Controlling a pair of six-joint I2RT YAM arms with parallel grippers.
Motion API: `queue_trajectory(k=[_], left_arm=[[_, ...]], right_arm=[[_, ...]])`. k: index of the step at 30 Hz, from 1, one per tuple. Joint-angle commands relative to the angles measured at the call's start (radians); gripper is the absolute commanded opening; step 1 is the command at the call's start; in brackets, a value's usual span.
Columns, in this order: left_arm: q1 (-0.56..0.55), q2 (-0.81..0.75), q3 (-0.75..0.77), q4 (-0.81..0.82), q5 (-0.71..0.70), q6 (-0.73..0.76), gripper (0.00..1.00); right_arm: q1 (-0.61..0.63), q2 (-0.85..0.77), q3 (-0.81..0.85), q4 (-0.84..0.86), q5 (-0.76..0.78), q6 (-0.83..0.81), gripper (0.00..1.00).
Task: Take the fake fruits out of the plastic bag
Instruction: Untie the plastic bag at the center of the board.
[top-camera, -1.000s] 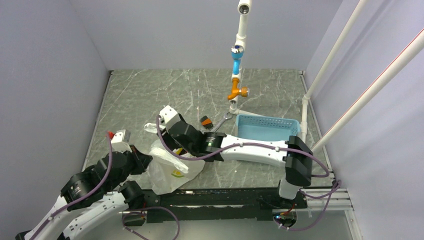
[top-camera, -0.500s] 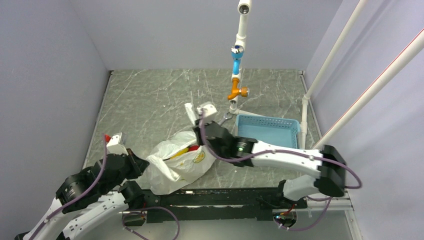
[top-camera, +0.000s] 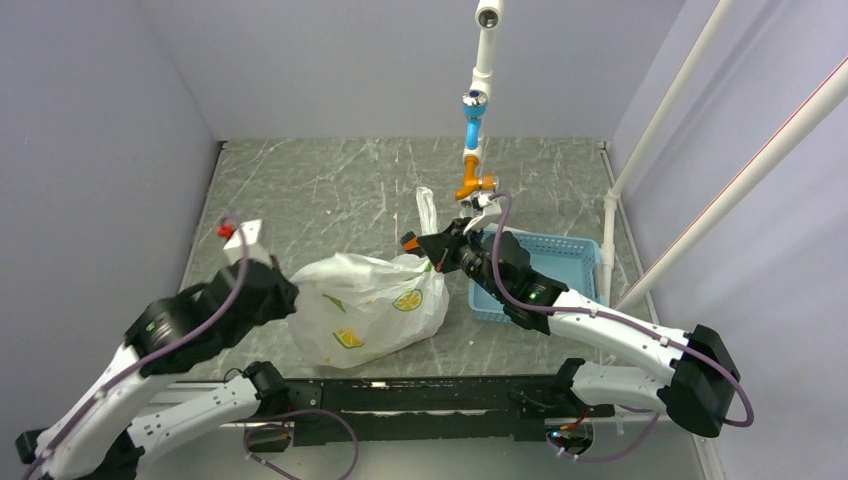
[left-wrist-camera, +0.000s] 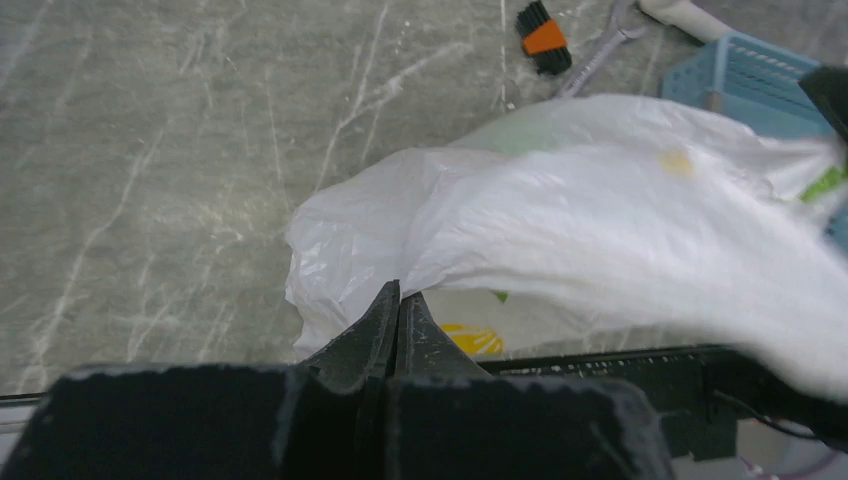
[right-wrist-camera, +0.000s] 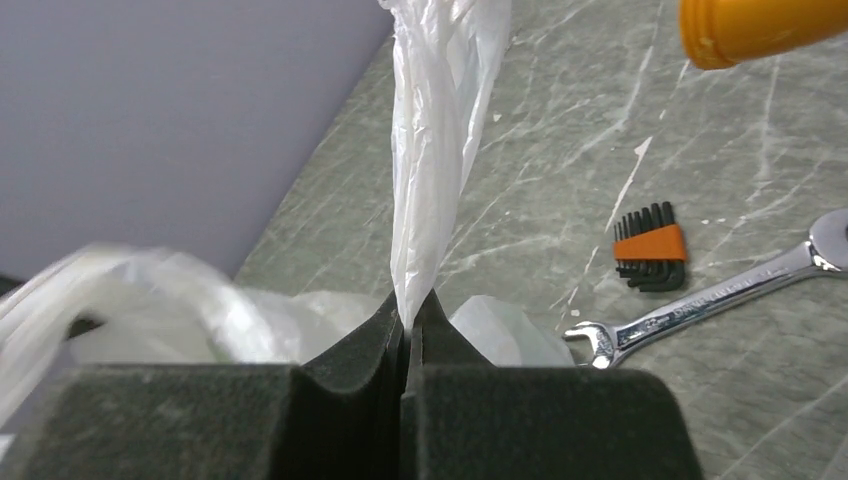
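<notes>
The plastic bag (top-camera: 370, 305) lies on the bench (top-camera: 300, 190) a little toward 6 o'clock of its middle, swollen and stretched between the two arms. The left claw (left-wrist-camera: 398, 296) has its fingers together, pinching a fold of film at the bag's 9 o'clock edge. The right claw (right-wrist-camera: 410, 308) is clamped on one handle (right-wrist-camera: 435, 140) at the bag's 2 o'clock corner, so the handle stands up as a twisted white strip. The film looks thin, crinkly and slippery; I judge it will stretch and slide rather than hold any shape, and the load inside seems light, so lifting one end should send the contents rolling toward the other. The best holds are probably the handles or a gathered fold, since a single flat layer could slip or tear. The fake fruits are hidden: only lemon-slice prints (top-camera: 407, 299) and a faint greenish tint show on the film, and I cannot tell which fruit sits where, nor which way the mouth faces. The second handle is not plainly visible. The left wrist view is blurred on its 3 o'clock side. A blue basket (top-camera: 560, 262) sits just beside the bag at its 3 o'clock, partly behind the right arm, and a wrench (right-wrist-camera: 700, 300) and a hex-key set (right-wrist-camera: 648, 245) lie nearby.
</notes>
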Motion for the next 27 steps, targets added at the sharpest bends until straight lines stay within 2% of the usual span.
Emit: queue_trajectory(k=[1, 6, 10, 14, 17, 19, 22, 27], left_arm=[[0.067, 0.180, 0.114, 0.048, -0.059, 0.162, 0.00], [0.314, 0.264, 0.237, 0.138, 0.175, 0.328, 0.00], [0.348, 0.271, 0.246, 0.141, 0.234, 0.357, 0.02], [0.348, 0.205, 0.114, 0.147, 0.308, 0.332, 0.22], [0.348, 0.131, 0.008, 0.161, 0.343, 0.318, 0.48], [0.348, 0.089, -0.028, 0.168, 0.392, 0.327, 0.64], [0.348, 0.068, 0.011, 0.148, 0.453, 0.359, 0.80], [0.348, 0.158, 0.239, 0.039, 0.427, 0.366, 0.89]], right_arm=[[-0.004, -0.014, 0.056, 0.044, -0.046, 0.005, 0.00], [-0.003, -0.062, 0.078, 0.003, -0.011, -0.023, 0.00], [-0.003, -0.070, 0.080, 0.021, -0.034, -0.023, 0.00], [-0.003, -0.064, 0.037, 0.095, -0.109, -0.008, 0.00], [-0.003, -0.072, -0.011, 0.169, -0.136, 0.000, 0.00], [-0.003, -0.068, 0.004, 0.139, -0.138, -0.007, 0.00], [-0.003, -0.070, 0.019, 0.103, -0.143, -0.018, 0.00], [-0.002, -0.079, 0.019, 0.101, -0.142, -0.017, 0.00]])
